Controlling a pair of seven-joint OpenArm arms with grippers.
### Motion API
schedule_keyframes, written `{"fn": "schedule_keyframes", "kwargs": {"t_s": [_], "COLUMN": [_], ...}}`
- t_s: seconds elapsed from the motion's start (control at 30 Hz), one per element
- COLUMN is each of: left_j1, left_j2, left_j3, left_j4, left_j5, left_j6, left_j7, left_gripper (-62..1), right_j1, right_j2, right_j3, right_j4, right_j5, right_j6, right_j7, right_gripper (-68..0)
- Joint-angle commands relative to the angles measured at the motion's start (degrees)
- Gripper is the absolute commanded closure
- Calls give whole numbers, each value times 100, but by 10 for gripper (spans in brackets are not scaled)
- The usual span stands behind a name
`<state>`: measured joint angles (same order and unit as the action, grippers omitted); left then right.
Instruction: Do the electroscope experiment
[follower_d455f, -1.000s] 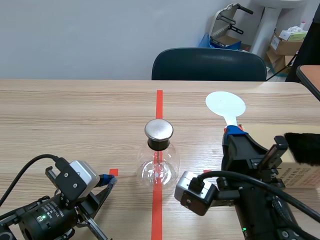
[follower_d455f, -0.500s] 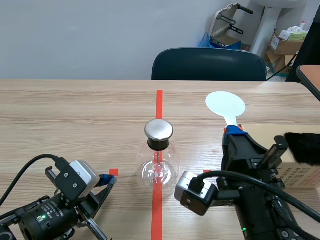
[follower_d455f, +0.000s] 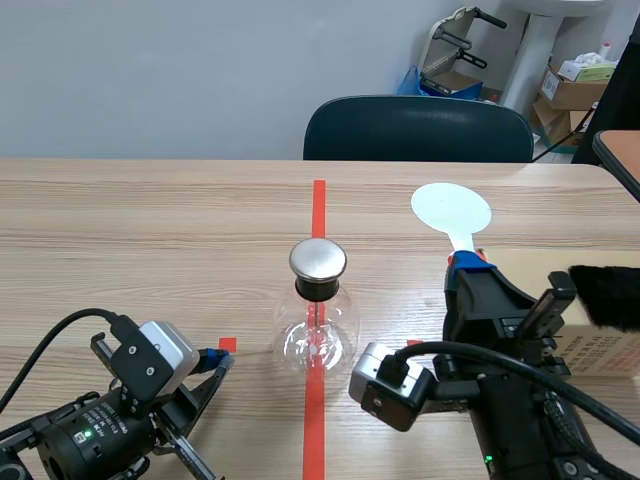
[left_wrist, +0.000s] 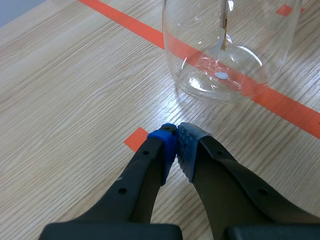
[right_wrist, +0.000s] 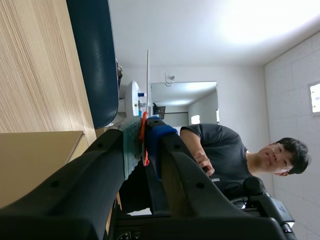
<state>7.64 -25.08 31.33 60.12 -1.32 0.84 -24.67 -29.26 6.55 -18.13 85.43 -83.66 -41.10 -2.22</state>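
Observation:
The electroscope, a clear glass flask with a round metal cap, stands on the orange tape line at the table's middle. My right gripper is raised to the right of it, shut on the orange handle of a white round paddle. In the right wrist view the paddle shows edge-on, its handle pressed between the fingers of the gripper. My left gripper rests low at the front left, shut on nothing. In the left wrist view its fingertips meet just short of the flask.
A cardboard box lies at the right edge with a black furry cloth on top. A dark blue chair stands behind the table. A person appears in the right wrist view's background.

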Motion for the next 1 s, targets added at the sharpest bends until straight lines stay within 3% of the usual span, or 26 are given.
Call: {"fn": "schedule_keyframes", "kwargs": {"t_s": [0.0,0.13,0.27,0.67,0.97], "left_j1": [-2,-2,-2,-2,-2], "left_j2": [28,28,28,28,26], "left_j3": [-28,-28,-28,-28,-28], "left_j4": [127,127,127,127,127], "left_j5": [-11,-11,-11,-11,-11], "left_j6": [-7,-4,-4,-4,-4], "left_j7": [-83,-83,-83,-83,-81], "left_gripper": [-31,-32,-31,-32,-32], "right_j1": [52,50,52,55,55], "right_j2": [76,76,76,76,76], "right_j3": [7,7,7,7,7], "right_j4": [59,59,59,59,59], "right_j5": [-4,-4,-4,-4,-4], "right_j6": [-44,-39,133,155,155], "right_j7": [-37,-31,190,1987,2730], "right_gripper": [-17,-17,-17,-17,-17]}}
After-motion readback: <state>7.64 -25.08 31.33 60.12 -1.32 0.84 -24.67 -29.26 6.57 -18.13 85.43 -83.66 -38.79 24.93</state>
